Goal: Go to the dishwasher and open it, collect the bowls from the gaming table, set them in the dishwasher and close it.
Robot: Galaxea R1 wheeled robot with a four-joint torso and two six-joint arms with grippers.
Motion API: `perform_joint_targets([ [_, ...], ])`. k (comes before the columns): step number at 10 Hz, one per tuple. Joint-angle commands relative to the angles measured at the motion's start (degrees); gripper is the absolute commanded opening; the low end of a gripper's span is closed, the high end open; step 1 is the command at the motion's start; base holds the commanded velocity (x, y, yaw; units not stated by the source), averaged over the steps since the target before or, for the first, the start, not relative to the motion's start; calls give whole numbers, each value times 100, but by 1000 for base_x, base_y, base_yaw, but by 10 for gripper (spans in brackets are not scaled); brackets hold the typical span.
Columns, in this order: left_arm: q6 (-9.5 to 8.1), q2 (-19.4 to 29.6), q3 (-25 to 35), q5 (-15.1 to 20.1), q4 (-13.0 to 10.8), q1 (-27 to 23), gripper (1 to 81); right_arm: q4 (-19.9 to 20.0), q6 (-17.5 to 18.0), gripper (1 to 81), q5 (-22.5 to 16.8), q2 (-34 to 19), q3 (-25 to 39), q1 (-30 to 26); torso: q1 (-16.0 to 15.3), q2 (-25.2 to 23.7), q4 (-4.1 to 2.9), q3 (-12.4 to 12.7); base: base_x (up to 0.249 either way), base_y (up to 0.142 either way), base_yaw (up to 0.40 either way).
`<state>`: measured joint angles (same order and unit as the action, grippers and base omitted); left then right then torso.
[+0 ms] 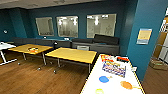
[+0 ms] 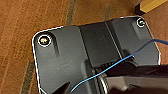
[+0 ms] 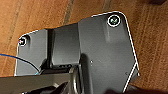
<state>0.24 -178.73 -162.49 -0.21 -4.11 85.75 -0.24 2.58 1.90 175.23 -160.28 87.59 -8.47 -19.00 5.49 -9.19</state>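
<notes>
Three bowls, blue [image 1: 103, 79], orange [image 1: 126, 85] and yellow-green [image 1: 99, 91], sit on the white yellow-rimmed counter [image 1: 95, 75] low and right of centre ahead, its long axis running away from the robot, while each end effector's spread cannot be told.

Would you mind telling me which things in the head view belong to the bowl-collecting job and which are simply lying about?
Belonging to the job:
- gaming table, white top, yellow rim
- blue bowl
- orange bowl
- yellow-green bowl, at the picture's lower edge

Just lying about:
- colourful box on the gaming table
- wooden-topped tables
- dark sofas
- poster on the wall
</notes>
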Motion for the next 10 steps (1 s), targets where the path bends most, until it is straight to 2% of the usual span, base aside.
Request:
perform_joint_targets([
  [1,46,-32,-2,276,-46,-308,811,-11,-12,811,-287,-12,-11,-316,0,0,0,0,0,0,0],
  [5,55,-23,-2,267,-46,-300,811,-20,-12,811,-287,-12,-11,-316,0,0,0,0,0,0,0],
  [10,55,-6,-2,276,-37,-300,811,-11,-4,811,-287,-12,-11,-307,0,0,0,0,0,0,-136],
])
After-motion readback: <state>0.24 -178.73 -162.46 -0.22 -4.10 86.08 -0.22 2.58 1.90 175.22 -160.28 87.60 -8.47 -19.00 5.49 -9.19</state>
